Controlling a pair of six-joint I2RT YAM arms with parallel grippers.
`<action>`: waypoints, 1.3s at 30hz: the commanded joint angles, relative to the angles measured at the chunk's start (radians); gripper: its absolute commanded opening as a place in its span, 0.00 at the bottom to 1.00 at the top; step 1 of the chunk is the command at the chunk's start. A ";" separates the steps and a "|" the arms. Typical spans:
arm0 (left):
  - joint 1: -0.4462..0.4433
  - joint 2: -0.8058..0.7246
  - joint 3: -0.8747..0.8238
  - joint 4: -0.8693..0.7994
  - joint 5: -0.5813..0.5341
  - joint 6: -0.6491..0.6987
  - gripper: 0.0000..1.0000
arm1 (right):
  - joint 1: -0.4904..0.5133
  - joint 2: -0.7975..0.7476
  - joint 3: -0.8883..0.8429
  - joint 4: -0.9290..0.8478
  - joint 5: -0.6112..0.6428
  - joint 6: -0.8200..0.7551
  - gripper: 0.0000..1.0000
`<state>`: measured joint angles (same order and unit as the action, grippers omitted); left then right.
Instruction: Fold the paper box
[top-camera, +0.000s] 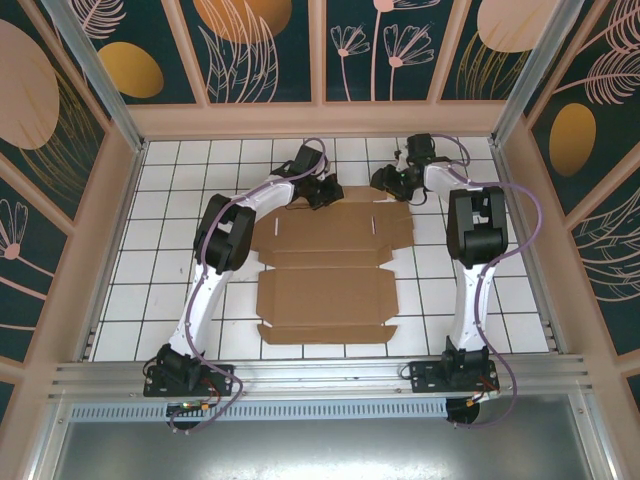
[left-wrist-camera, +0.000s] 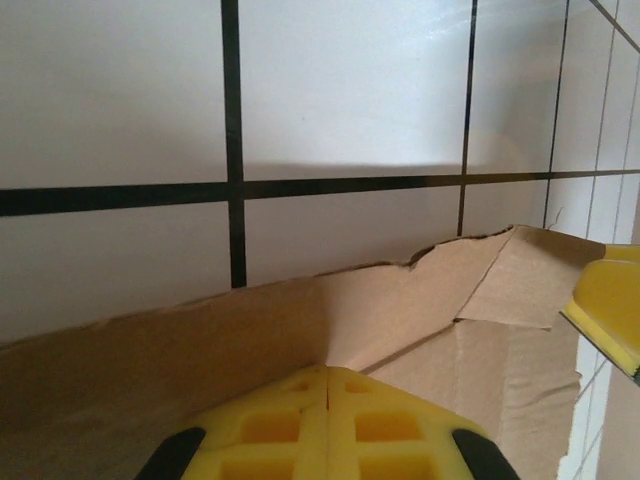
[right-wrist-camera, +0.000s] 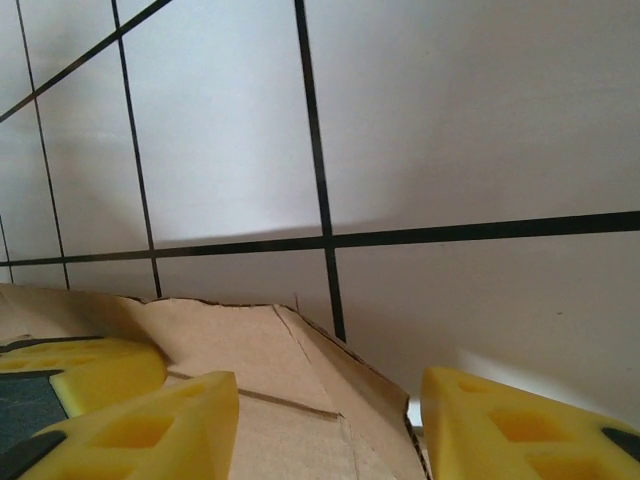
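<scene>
Left gripper (top-camera: 323, 194), fingers together at 11 o'clock, and right gripper (top-camera: 390, 185), spread at 1 o'clock, are flanking the paper box (top-camera: 325, 275) — likely to lift its far flap.

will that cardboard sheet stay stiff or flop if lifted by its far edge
Probably floppy: the cardboard sheet is thin, wide and creased, so it should hinge there. Likely light, and apt to slide on the smooth table.
</scene>
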<state>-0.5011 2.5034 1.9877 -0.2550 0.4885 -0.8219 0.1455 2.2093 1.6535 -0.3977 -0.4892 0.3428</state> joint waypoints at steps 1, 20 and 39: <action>0.007 0.003 -0.013 0.026 0.034 -0.023 0.00 | 0.025 -0.038 -0.018 0.014 -0.042 -0.010 0.49; 0.010 0.017 -0.030 0.005 0.074 -0.005 0.00 | 0.120 0.036 0.059 -0.029 0.009 -0.025 0.40; 0.024 -0.355 -0.495 0.206 0.114 -0.048 0.00 | 0.031 -0.331 -0.257 0.020 0.222 -0.034 0.57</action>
<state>-0.4793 2.1818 1.5738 -0.0978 0.5980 -0.8623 0.2062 1.9308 1.4647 -0.3744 -0.3294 0.3210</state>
